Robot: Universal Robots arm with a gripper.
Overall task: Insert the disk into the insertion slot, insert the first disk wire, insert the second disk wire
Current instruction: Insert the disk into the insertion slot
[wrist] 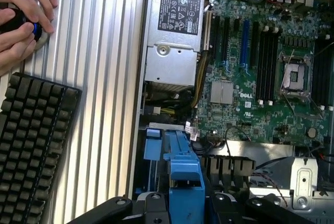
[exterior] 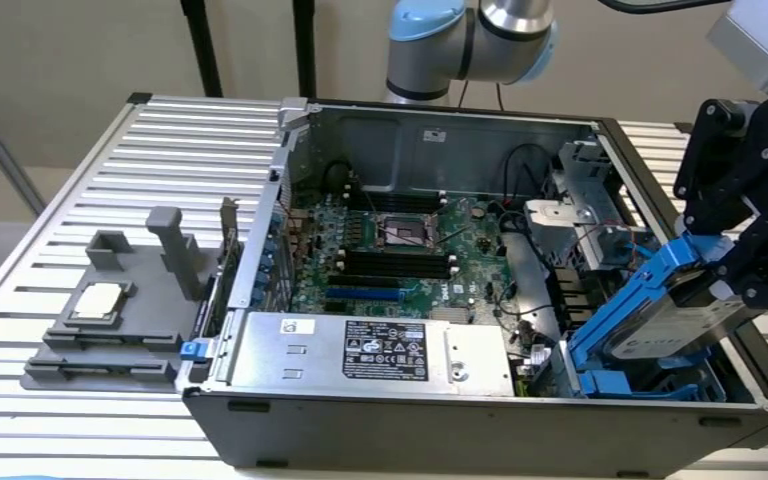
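The disk (exterior: 671, 335) is a silver-grey drive with a white label in a bright blue carrier frame. It hangs tilted over the corner of the open computer case at the exterior view's right, lower end down toward the insertion slot (exterior: 644, 388), a blue-grey cage with blue clips. My gripper (exterior: 738, 285) is shut on the disk's upper end, above and to the right of the slot. In the wrist view the blue carrier (wrist: 185, 174) sticks out from between my black fingers (wrist: 156, 208), and the gripper (wrist: 185, 205) points into the case. I cannot pick out the disk wires among the case's cables.
A silver power supply (exterior: 371, 350) with a black label lies beside the slot, the motherboard (exterior: 398, 250) behind it, and a grey metal bracket cage (exterior: 584, 180) farther back. A grey fixture (exterior: 104, 320) sits on the slatted table. A person's hands (wrist: 21, 4) and a keyboard (wrist: 31, 145) lie outside the case.
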